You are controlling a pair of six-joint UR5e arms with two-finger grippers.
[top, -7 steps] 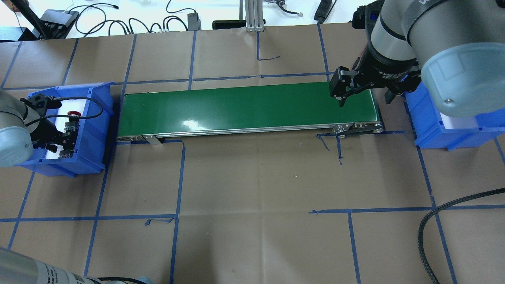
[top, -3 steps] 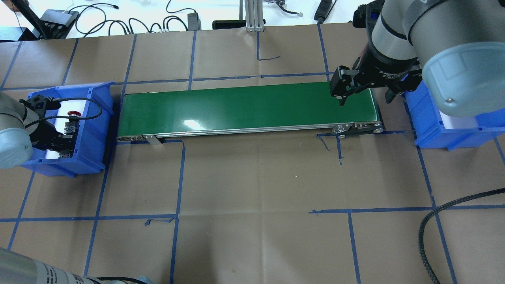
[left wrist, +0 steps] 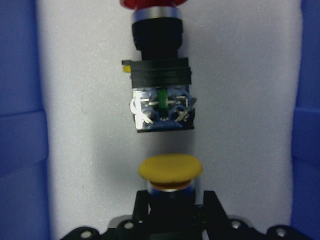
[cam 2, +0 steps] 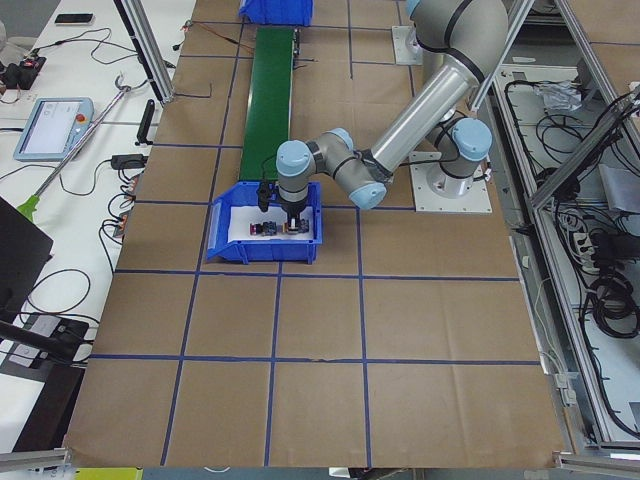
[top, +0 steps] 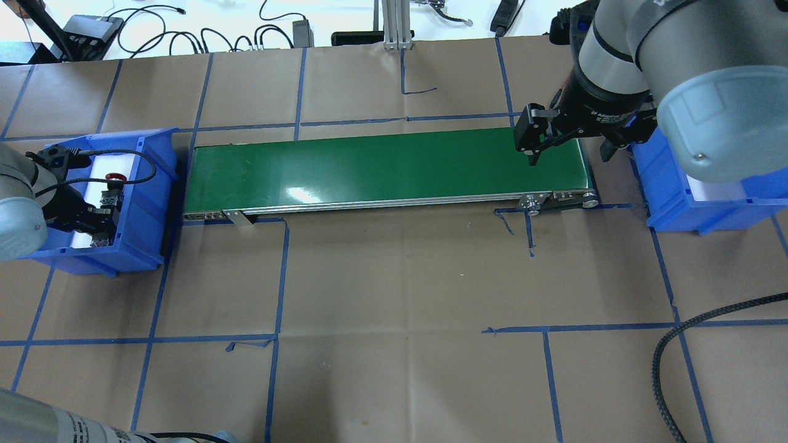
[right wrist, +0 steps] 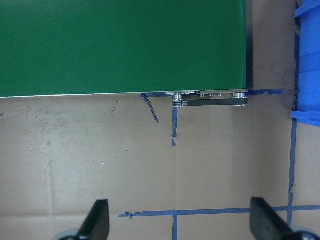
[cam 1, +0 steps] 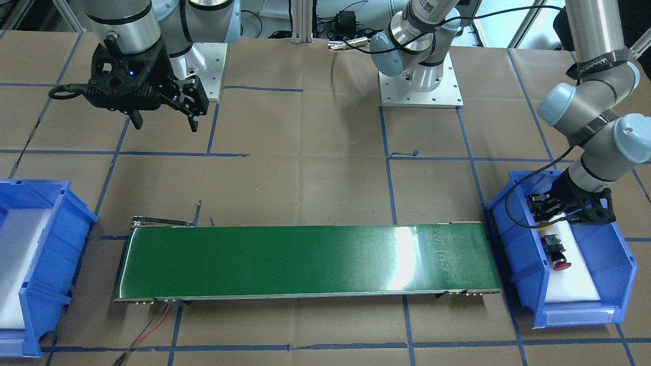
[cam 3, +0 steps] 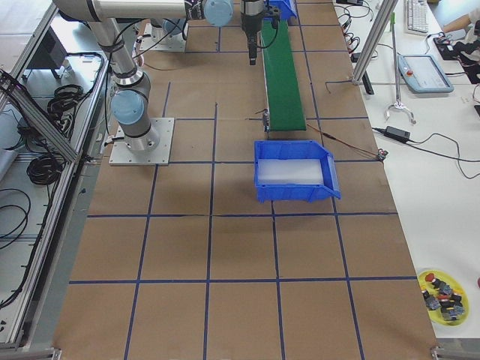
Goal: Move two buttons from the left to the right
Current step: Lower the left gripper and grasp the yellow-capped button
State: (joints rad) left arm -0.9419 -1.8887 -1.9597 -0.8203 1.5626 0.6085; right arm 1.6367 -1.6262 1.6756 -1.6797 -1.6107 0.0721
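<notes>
At the left edge of the overhead view we see the first blue bin (top: pixel 144 203), a plastic box with a white foam pad (left wrist: pixel 75 100) on its floor. We count two buttons in it. One is the yellow button (left wrist: pixel 170 170), a small push-button with a round yellow cap on a black body. The other is the red button (left wrist: pixel 159 75), with a round red cap and a black-and-grey block body. It lies on its side on the foam, just beside the yellow button and not touching it.

We count two arms and two grippers. The left gripper (left wrist: pixel 175 200) is down inside the first blue bin. Its two black fingers (left wrist: pixel 141 205) sit tight on both sides of the yellow button, just under the cap. The right gripper (top: pixel 570 155) hangs over the table beside the right end of the long green belt (top: pixel 381 166), with its fingers spread wide.

We count two bins. The second blue bin (top: pixel 671 197) sits at the right edge of the overhead view, partly hidden by the big grey arm.

Both bins and the belt between them sit on a table (top: pixel 400 277) covered in brown paper, with blue tape lines making big squares. Along the top of the overhead view is a white bench with black wires (top: pixel 184 37).

A thin black cable (top: pixel 123 166) loops over the first blue bin. That bin's tall wall stands between the buttons and the belt. A thick black woven cable (top: pixel 677 344) curls at the lower right of the overhead view. A round yellow dish (cam 3: pixel 442 296) of small parts sits at the lower right of the right side view.
</notes>
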